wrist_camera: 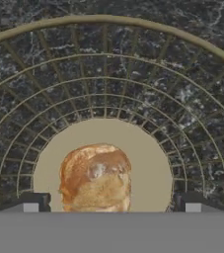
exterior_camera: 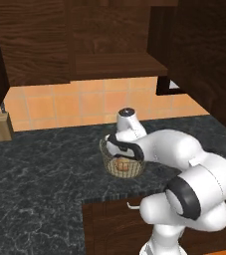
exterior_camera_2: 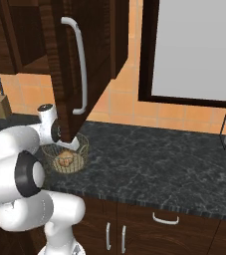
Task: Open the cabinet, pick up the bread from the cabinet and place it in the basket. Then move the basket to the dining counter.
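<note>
One bread roll (wrist_camera: 95,177) lies in one wire basket (wrist_camera: 133,74) on black counter (exterior_camera: 40,169), gripper (wrist_camera: 111,206) jaws apart above; cabinet door (exterior_camera_2: 87,60) open overhead.

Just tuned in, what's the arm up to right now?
The gripper hangs open directly over the basket, which sits on the black marbled counter. The bread lies free on the basket's pale base, between the fingertips but not gripped. The cabinet above stands open, its door swung out. The basket has not yet gone to the dining counter.
</note>
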{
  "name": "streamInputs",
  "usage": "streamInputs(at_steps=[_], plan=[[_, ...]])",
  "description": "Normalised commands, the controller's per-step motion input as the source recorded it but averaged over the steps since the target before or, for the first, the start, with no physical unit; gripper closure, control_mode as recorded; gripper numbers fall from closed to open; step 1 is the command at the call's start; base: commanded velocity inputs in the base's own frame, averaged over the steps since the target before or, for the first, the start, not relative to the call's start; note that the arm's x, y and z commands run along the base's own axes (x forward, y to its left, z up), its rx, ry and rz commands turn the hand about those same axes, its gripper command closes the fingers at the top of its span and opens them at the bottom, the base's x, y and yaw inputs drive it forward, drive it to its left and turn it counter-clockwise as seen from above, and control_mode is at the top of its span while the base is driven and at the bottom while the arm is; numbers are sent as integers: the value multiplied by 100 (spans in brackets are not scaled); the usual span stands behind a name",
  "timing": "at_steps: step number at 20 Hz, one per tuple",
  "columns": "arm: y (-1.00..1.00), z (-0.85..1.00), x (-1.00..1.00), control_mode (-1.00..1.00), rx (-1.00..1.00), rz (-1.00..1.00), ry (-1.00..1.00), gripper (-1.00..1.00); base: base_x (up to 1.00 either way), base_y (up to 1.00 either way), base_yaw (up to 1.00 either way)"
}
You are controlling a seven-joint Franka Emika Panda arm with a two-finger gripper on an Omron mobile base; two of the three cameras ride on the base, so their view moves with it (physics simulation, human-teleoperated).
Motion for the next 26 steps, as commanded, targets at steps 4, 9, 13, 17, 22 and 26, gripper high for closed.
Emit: streamInputs(at_steps=[4,9,13,17,22,26], plan=[[-1,91,-64,-100,1,-35,-2,-100,0,0,0],[-11,49,-70,-100,11,-27,13,-100,0,0,0],[-8,0,-74,-100,12,-22,3,-100,0,0,0],[-3,-8,-48,-100,0,-18,2,-100,0,0,0],[-10,-7,5,-100,2,-11,2,-100,0,0,0],[-5,-2,0,-100,9,-1,-2,-100,0,0,0]])
